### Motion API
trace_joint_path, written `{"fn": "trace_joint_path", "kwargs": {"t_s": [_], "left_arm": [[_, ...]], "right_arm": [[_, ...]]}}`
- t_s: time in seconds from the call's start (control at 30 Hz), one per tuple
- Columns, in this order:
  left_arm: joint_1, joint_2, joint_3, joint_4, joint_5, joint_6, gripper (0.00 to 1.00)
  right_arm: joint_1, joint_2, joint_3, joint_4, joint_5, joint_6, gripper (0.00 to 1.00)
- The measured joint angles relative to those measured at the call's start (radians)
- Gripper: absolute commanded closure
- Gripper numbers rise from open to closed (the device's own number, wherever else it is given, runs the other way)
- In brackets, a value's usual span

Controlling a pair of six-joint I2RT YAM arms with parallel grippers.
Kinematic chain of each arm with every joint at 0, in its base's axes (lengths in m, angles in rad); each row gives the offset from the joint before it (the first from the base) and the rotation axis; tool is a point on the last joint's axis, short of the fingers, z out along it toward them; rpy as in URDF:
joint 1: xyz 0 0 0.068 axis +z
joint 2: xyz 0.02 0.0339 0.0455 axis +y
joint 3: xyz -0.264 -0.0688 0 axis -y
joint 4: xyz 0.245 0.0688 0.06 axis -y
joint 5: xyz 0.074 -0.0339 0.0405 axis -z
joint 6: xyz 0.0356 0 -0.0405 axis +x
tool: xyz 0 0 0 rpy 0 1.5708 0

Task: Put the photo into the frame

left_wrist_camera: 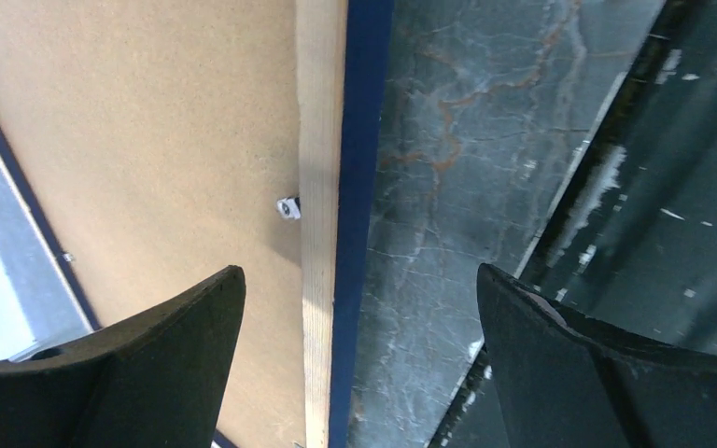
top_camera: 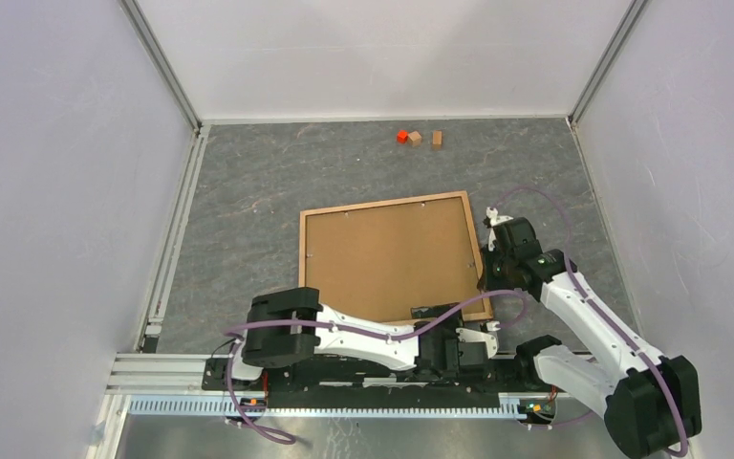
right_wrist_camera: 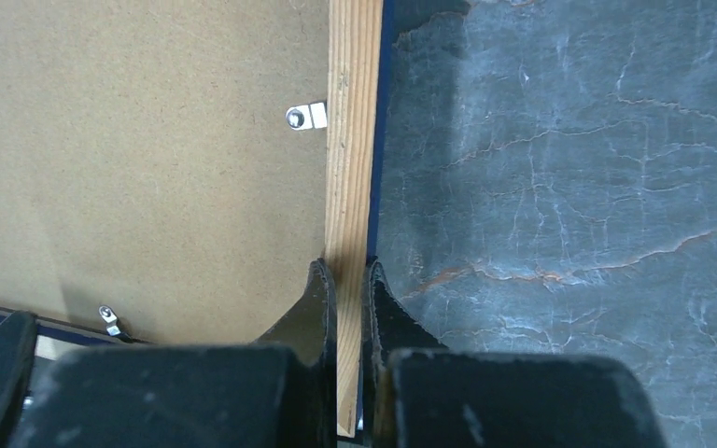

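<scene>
The frame (top_camera: 382, 203) lies back-up on the table (top_camera: 248, 191), a brown board (top_camera: 387, 256) inside it. Right fingers (right_wrist_camera: 316, 306) clench the frame's right rail. Left fingers (left_wrist_camera: 177, 327), spread wide, hang over its near rail.

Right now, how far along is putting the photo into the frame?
Done: backing board lies within the frame, back up. In hand: right claw shut on a frame rail; left claw open over a rail. Remaining: the photo is not visible, so its insertion is unconfirmed.

The frame (top_camera: 383, 203) lies flat on the grey table (top_camera: 248, 191), brown backing board (top_camera: 387, 253) up, right gripper (top_camera: 485, 275) at its right rail (three small blocks (top_camera: 416, 138) far back).
</scene>
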Motion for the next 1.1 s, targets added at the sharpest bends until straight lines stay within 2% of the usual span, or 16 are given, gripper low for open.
{"fn": "trace_joint_path", "kwargs": {"t_s": [0.17, 0.37, 0.5, 0.6, 0.67, 0.73, 0.77, 0.83, 0.87, 0.97, 1.1], "left_arm": [[-0.001, 0.027, 0.003, 0.006, -0.124, 0.045, 0.16], [-0.002, 0.090, -0.015, 0.080, -0.335, 0.128, 0.50], [-0.004, 0.091, -0.059, 0.116, -0.427, 0.182, 0.68], [-0.010, 0.051, -0.088, 0.139, -0.490, 0.237, 0.74], [-0.008, 0.008, -0.098, 0.140, -0.488, 0.264, 0.82], [-0.008, -0.042, -0.099, 0.137, -0.489, 0.288, 0.95], [-0.007, -0.071, -0.099, 0.135, -0.494, 0.298, 0.98], [-0.005, -0.134, -0.095, 0.120, -0.497, 0.304, 0.98], [-0.005, -0.163, -0.089, 0.107, -0.498, 0.312, 0.98], [-0.004, -0.243, -0.064, 0.062, -0.497, 0.332, 0.98], [0.016, -0.298, 0.025, -0.011, -0.479, 0.327, 0.98]], "right_arm": [[0.000, -0.019, 0.052, -0.045, -0.012, 0.024, 1.00], [0.000, -0.029, 0.053, -0.076, -0.046, 0.079, 1.00], [0.000, -0.053, 0.066, -0.083, -0.053, 0.103, 1.00], [0.000, -0.079, 0.084, -0.083, -0.057, 0.122, 1.00], [0.000, -0.100, 0.097, -0.084, -0.069, 0.126, 0.90], [0.000, -0.114, 0.130, -0.087, -0.079, 0.118, 0.63], [0.000, -0.114, 0.167, -0.099, -0.084, 0.107, 0.50], [0.003, -0.106, 0.282, -0.130, -0.083, 0.064, 0.37], [0.003, -0.101, 0.356, -0.136, -0.073, 0.046, 0.31], [0.002, -0.096, 0.604, -0.132, -0.017, -0.007, 0.24], [0.002, -0.126, 0.894, -0.100, 0.101, -0.054, 0.02]]}}
